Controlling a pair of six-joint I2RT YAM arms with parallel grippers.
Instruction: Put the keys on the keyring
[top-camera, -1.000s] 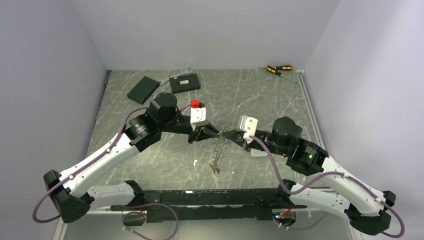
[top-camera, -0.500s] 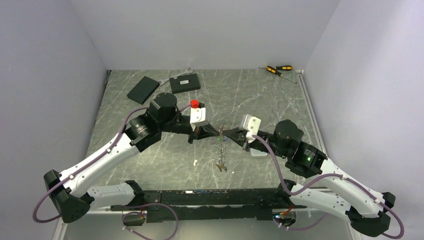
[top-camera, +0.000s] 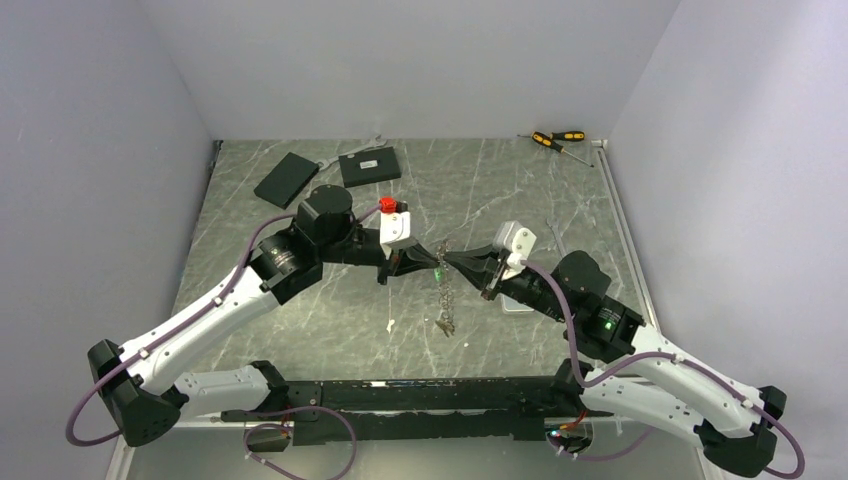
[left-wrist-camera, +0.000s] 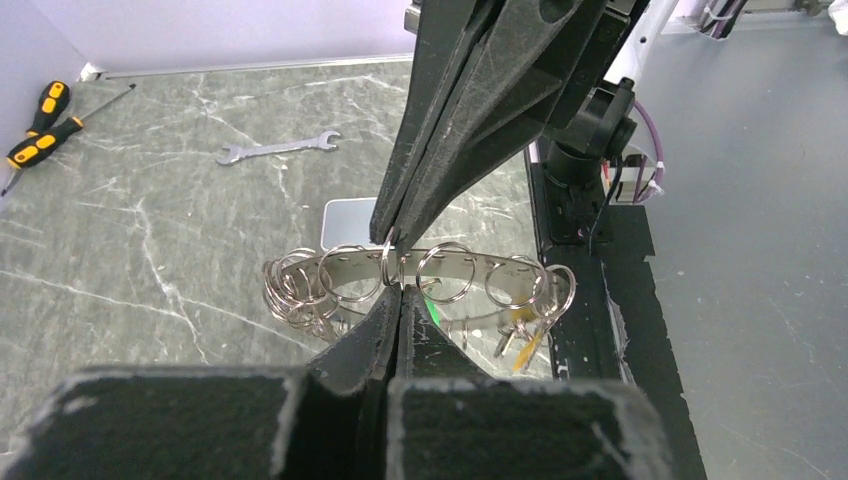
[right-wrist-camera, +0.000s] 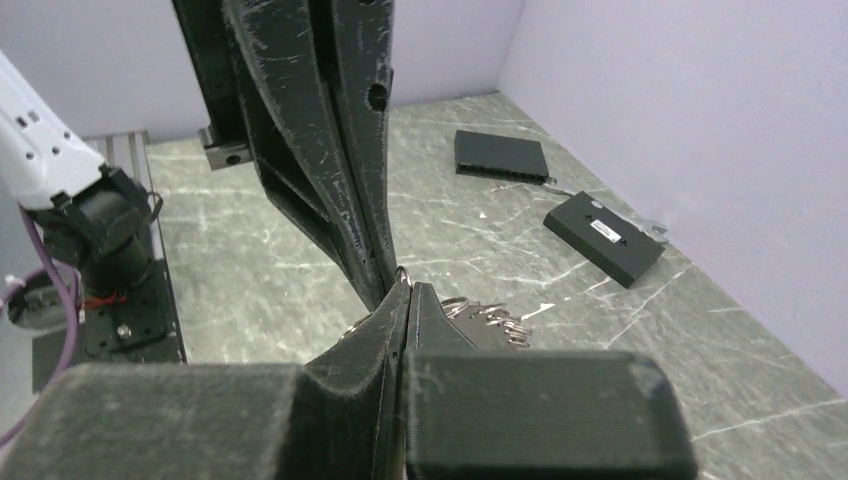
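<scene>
Grey marbled table (top-camera: 480, 190) below; keyring (left-wrist-camera: 480, 262) held mid-air above it; left gripper (left-wrist-camera: 398, 296) clenched on its rim, right gripper (left-wrist-camera: 391, 236) clenched on it from opposite side; keys (left-wrist-camera: 520, 345) dangle beneath; likely light, stiff, slippery metal, swings freely; best pinched on bare rim.

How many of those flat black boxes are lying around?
2. The first black box lies angled near the far-left corner; the second black box sits just to its right. The arms could be hiding others.
</scene>
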